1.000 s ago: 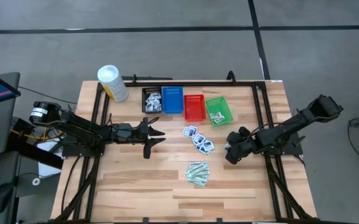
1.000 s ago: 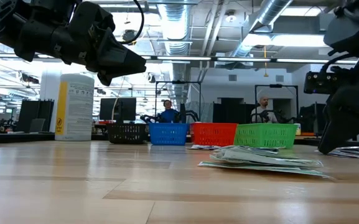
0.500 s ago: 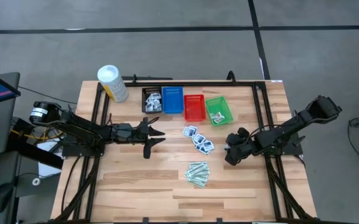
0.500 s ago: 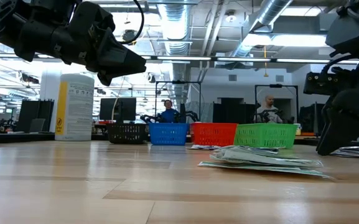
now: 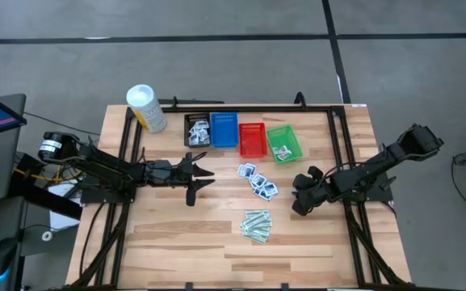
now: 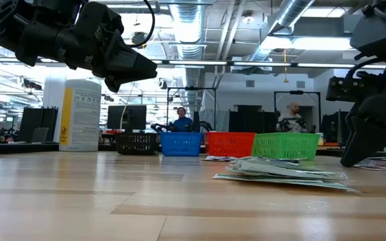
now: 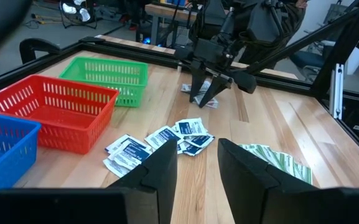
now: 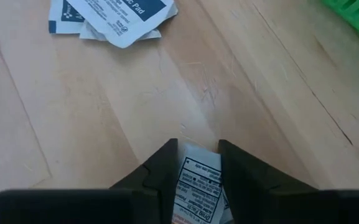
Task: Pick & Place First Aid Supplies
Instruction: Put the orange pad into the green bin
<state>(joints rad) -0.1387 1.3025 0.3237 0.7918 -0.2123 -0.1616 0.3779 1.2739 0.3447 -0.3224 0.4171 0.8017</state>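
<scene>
The right wrist view shows the right gripper with its fingers narrowly parted about a white packet with red print on the table; overhead hides it. The left gripper hovers partly open, holding nothing, near the blue-print packets.

4 baskets, white tub, maybe 2 people.

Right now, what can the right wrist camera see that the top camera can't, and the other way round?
Only the right wrist view shows a packet with red print between the right gripper's fingers. Only the high view shows the four baskets in a row, the tub, the green strips and the left gripper waiting above the table. Both show the blue-print packets on the wood.
</scene>
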